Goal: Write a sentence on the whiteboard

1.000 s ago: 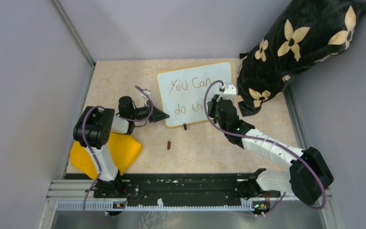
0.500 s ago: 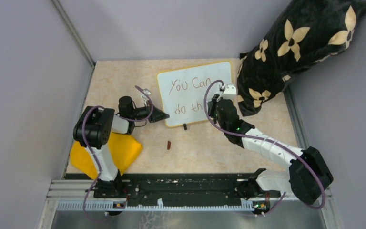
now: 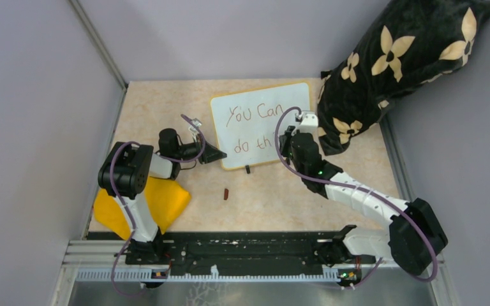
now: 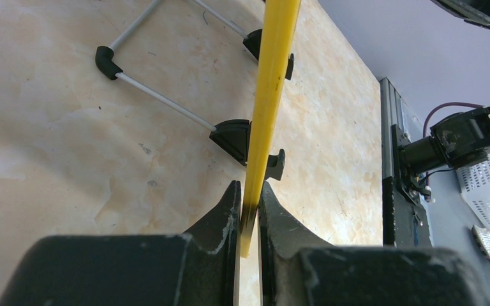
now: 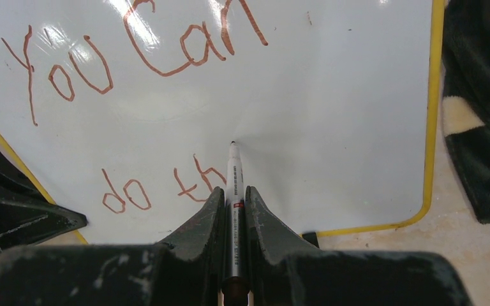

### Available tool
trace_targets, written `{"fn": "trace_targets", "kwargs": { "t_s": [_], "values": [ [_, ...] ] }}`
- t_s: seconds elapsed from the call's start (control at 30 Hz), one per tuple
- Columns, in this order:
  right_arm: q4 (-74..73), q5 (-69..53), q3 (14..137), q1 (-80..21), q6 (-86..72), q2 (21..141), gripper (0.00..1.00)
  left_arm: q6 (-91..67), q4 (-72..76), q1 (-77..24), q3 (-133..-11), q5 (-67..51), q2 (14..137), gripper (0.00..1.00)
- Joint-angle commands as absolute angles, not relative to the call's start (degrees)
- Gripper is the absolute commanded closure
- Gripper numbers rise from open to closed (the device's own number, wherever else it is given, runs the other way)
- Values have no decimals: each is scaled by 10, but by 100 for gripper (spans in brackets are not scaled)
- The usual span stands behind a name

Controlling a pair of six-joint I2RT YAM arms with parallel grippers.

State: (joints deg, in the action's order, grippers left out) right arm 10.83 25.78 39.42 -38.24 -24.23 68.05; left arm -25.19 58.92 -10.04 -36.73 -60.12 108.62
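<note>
The whiteboard (image 3: 281, 95) stands tilted at the table's middle back, white with a thin yellow frame (image 5: 431, 115) and black feet (image 4: 235, 137). The sentence (image 3: 252, 113) on it reads "You Can" over "do th" in reddish-brown strokes (image 5: 134, 60). My left gripper (image 3: 215, 153) is shut on the board's left yellow edge (image 4: 269, 95). My right gripper (image 3: 285, 141) is shut on a white marker (image 5: 233, 185). The marker's tip (image 5: 232, 144) is at the board face just right of "th".
A black pillow with cream flowers (image 3: 395, 57) leans at the board's right. A yellow cloth (image 3: 166, 199) lies by the left arm. A small dark marker cap (image 3: 226, 193) lies on the table in front of the board. Grey walls close in both sides.
The right arm has shifted very slightly; the writing reads the same. The left arm has not moved.
</note>
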Motion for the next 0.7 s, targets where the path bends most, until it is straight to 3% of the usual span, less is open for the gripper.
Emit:
{"fn": "trace_targets", "kwargs": {
  "t_s": [0.0,0.67],
  "values": [
    [120,252,404,-373,-250,645,100,-241,559,-105,-370,-590,1082,100],
    [110,234,373,-373,-262,639,100,-241,559,-105,-370,-590,1083,100]
  ]
}}
